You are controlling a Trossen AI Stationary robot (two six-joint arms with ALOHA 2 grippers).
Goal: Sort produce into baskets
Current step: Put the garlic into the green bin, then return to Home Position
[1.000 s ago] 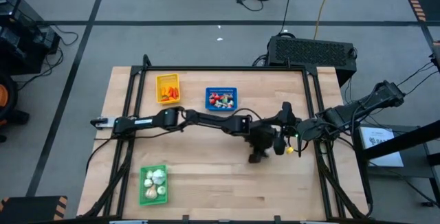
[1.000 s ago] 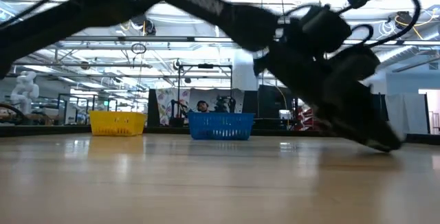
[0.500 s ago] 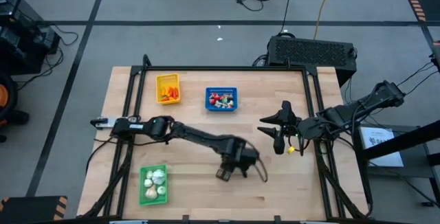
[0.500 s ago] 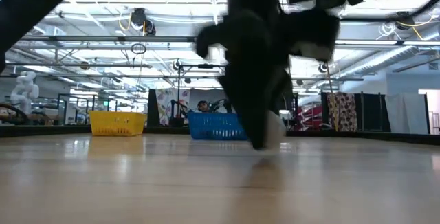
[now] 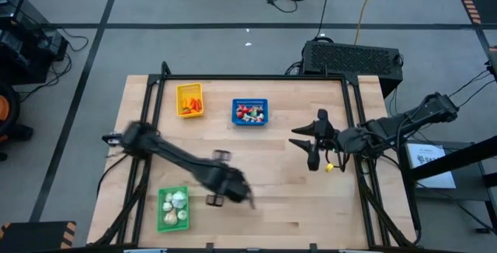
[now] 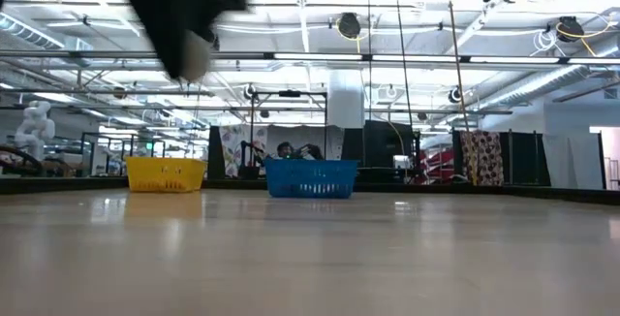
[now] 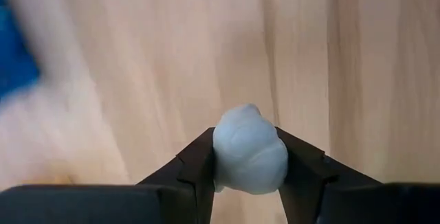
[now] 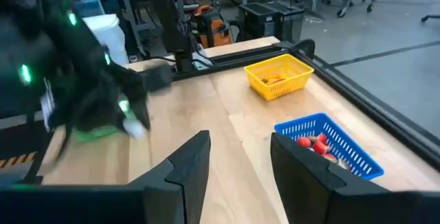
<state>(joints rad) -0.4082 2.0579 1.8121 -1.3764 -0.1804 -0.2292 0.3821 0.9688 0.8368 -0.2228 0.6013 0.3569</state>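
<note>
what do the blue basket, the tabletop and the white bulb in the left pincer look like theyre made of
Blue basket: likely moulded plastic, with slotted lattice walls and uniform colour.
Tabletop: wood, pale jointed planks with visible grain, smooth and slightly glossy.
White bulb in the left pincer: probably matte plastic or rubber, smooth and lobed; hard to tell.

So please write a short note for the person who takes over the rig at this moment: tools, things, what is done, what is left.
Left tool: shut on a whitish garlic bulb, in the air beside the green basket.
Right tool: open, empty, waiting at the table's right side.
Yellow basket holds orange pieces, blue basket red-and-white pieces, green basket garlic bulbs.
Done: no loose produce is seen on the table.
Left: drop the held bulb into the green basket.
</note>
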